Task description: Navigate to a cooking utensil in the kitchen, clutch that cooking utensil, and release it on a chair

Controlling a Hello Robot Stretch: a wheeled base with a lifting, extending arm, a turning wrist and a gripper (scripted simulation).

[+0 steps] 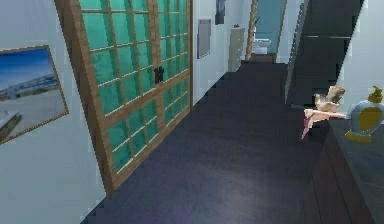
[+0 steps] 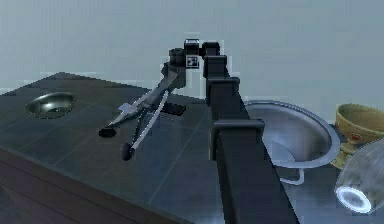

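Over the dark table (image 2: 70,165) | my hand (image 2: 115,141) at a thin grey sliver (image 2: 127,108), maybe the utensil; can't tell if I hold it | risk: loose grip, it slips on lifting.

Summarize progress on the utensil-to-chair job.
Done: reached a dark countertop; arm extended over it. In hand: the grasp; hand is at the countertop, can't tell whether it holds anything. Left: confirm the pickup, drive to a chair, release.

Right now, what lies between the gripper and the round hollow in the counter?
In the arm side view, the stretch between the gripper and the round hollow is bare dark counter.
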